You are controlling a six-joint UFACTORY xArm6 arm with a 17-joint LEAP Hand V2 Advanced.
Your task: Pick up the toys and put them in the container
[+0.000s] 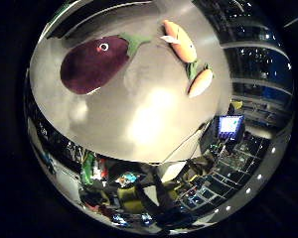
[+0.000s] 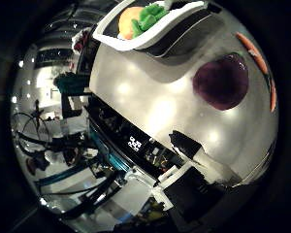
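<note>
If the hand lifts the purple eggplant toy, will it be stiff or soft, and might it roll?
The eggplant toy looks like plush, so probably soft and light for its size. Its rounded body on the smooth table might rock slightly, but fabric should grip, not slide.

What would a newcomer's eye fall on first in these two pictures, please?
Most likely the big purple eggplant toy, lying on the shiny grey table. Next come the two orange carrot toys lying end to end a little way from it. In the thumb side view, a white container stands at the table's far side, with an orange and green toy already in it.
</note>
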